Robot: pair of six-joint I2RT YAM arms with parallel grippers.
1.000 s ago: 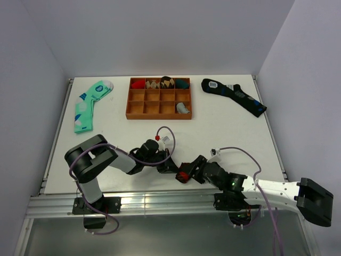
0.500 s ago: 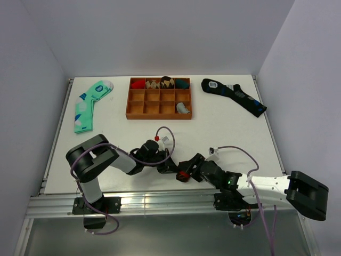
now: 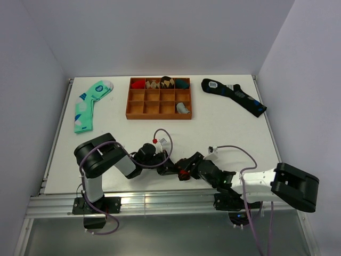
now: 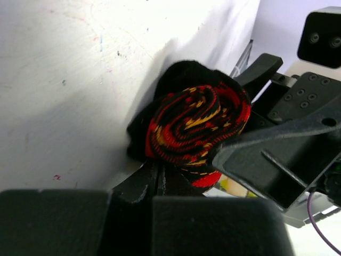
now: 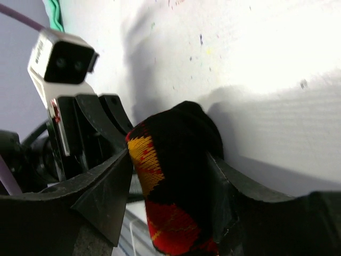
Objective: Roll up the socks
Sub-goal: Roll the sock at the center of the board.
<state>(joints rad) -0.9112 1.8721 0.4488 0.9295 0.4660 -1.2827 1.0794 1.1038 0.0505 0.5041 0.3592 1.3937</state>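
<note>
Sock (image 4: 194, 125), black argyle: wound into tight roll, lodged between jaws of right gripper (image 5: 168, 160), clasped at medium spread. Left gripper (image 4: 157, 178) fully closed, tips at roll's underside. Rolling judged near complete; left: secure cuff, release onto surface (image 4: 64, 80).

White table (image 3: 224, 133), pale lilac walls (image 3: 160, 37), metal front rail (image 3: 160, 200)

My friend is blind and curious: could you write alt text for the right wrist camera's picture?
A rolled black sock with red and orange pattern fills the gap between the two fingers of the right pincer, against a white table. At left, the left pincer and its camera face it.
</note>
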